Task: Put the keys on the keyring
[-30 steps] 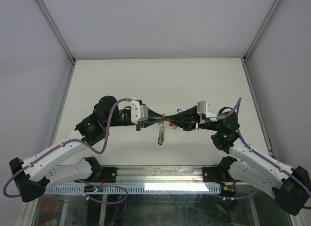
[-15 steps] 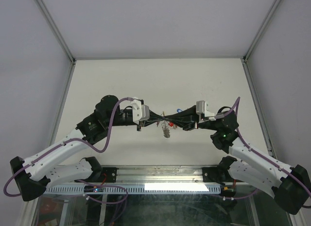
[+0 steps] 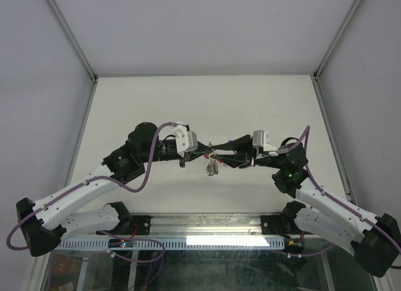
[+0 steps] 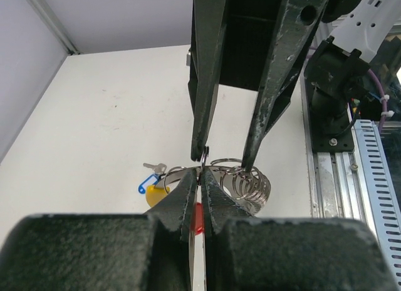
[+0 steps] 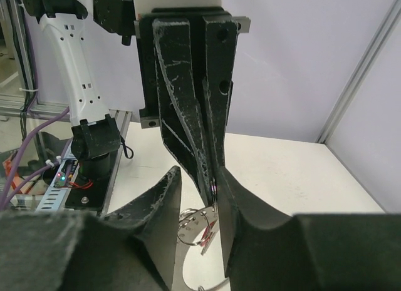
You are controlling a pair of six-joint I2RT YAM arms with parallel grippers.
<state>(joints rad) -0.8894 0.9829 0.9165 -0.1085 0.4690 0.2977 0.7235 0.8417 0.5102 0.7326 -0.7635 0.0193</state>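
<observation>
Both grippers meet tip to tip above the table's middle. My left gripper is shut on a thin metal ring at its tips; this looks like the keyring, a silvery hoop with a yellow section. A red-tagged key and several small rings hang from it; they show as a small cluster in the top view. A blue-tagged key sits beside the yellow part. My right gripper is open, its fingers straddling the left fingertips.
The white table is walled by a framed enclosure with grey panels. A metal rail with cable ducting runs along the near edge by the arm bases. The right arm's base shows in the left wrist view.
The left gripper has closed on the ring and the right gripper has opened. The left arm shifted slightly right. The hanging cluster looks shorter than it did a second ago.
</observation>
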